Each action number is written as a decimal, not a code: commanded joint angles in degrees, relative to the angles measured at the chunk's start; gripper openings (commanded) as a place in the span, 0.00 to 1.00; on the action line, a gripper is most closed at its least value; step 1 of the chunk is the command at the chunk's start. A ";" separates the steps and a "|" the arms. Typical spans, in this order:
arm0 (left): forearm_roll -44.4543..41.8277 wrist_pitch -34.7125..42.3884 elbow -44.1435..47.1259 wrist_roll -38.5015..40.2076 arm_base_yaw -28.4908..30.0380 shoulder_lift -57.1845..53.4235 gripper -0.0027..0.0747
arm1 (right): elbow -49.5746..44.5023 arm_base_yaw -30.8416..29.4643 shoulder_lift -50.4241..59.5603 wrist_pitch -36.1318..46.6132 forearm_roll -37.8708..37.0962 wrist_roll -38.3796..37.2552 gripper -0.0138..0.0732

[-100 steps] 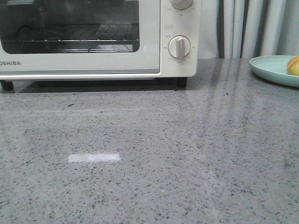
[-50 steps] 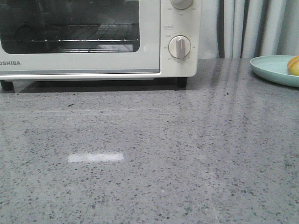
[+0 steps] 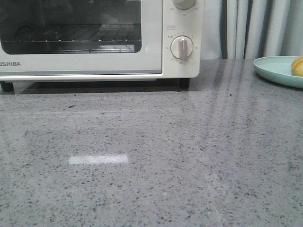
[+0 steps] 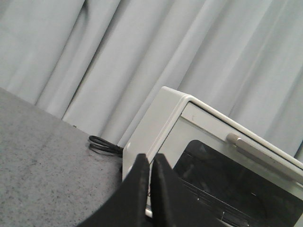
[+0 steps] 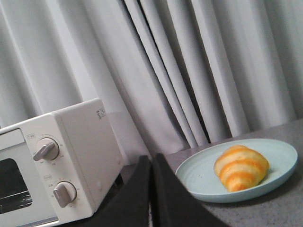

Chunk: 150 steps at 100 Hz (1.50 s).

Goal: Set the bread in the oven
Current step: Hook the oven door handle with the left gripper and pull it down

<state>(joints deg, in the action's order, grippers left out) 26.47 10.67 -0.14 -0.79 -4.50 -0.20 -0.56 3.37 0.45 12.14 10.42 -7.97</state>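
Two pincers, both pressed shut on nothing, fingers together with no gap showing at either wrist: my left gripper [image 4: 150,163] and my right gripper [image 5: 151,163]. Neither arm shows in the front view, so they hang back off the table [image 3: 151,156]. Now, the bread [image 5: 241,167], striped gold and cream, lies on a pale green plate [image 5: 199,182] at the far right of the table, just a sliver of it at the edge in the front view [image 3: 298,66]. That puts it on my right side, ahead of the right pincer and off to its right as that wrist camera looks, so the right arm is plainly the nearer one for the pick. Its long axis looks to run roughly level across the plate, tipped a little, with its ridges crossing that axis; I'd judge a grasp across the narrow waist would suit it. Which end is the tapered tip I can't tell from here. The oven [image 3: 94,38] stands at the far left-centre, well apart from the plate, door closed, its handle [image 4: 265,158] in sight of my left wrist, wire rack visible through the glass. So the door is a left-arm job, I reckon, with nothing of the task done yet.
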 commanded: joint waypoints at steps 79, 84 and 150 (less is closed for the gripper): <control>-18.30 -16.60 -48.57 -7.69 -16.15 44.89 0.01 | 21.50 -0.33 -13.94 -21.51 -8.66 0.06 0.08; -18.77 -15.72 -50.06 -7.69 -18.30 47.39 0.01 | 21.50 -0.33 -13.94 -21.78 -8.66 0.06 0.08; -19.11 -11.75 -56.06 -7.58 -20.67 68.17 0.01 | 21.50 -0.33 -13.94 -25.29 -8.66 0.06 0.08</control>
<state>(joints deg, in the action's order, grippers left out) 7.39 -5.49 -53.98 -8.41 -24.62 67.87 18.92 3.37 -12.42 -16.93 2.52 -8.10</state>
